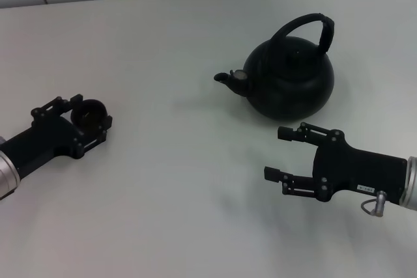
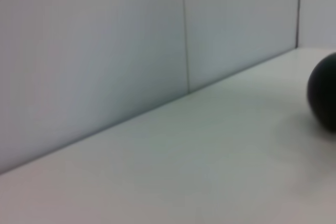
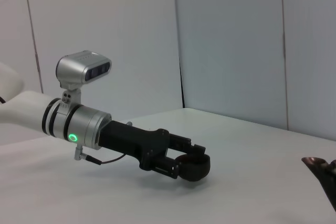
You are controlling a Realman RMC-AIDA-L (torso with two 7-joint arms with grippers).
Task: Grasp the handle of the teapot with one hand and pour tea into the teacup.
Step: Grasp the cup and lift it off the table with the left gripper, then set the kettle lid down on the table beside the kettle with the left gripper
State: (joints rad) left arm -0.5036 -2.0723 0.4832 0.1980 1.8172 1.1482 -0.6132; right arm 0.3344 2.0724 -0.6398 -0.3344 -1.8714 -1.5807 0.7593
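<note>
**A:** Risks from here? Start nearest the camera.

**B:** Right gripper (image 1: pixel 281 154), lower right of the head view: jaws spread wide, holding nothing. It sits just in front of the teapot (image 1: pixel 290 76), not touching. The handle (image 1: pixel 311 29) arches over the top, upper right of frame, above and beyond the open fingers. Likely failure: coming in low and shoving the pot's belly instead of reaching the bail (the pot would probably slide on the smooth table (image 1: pixel 195 213)).

**A:** And the cup side?

**B:** Left gripper (image 1: pixel 88 116), mid left, fingers set around the teacup (image 1: pixel 90 112). The right wrist view shows the same: cup (image 3: pixel 191 165) between its fingers. Looks closed on it, though I can't confirm a firm hold.

**A:** Spout alignment?

**B:** Spout (image 1: pixel 231 79) points frame-left toward the cup, but they're well apart. Pouring means carrying the pot across; a one-sided grip on the bail could let it swing and miss such a small cup.
</note>
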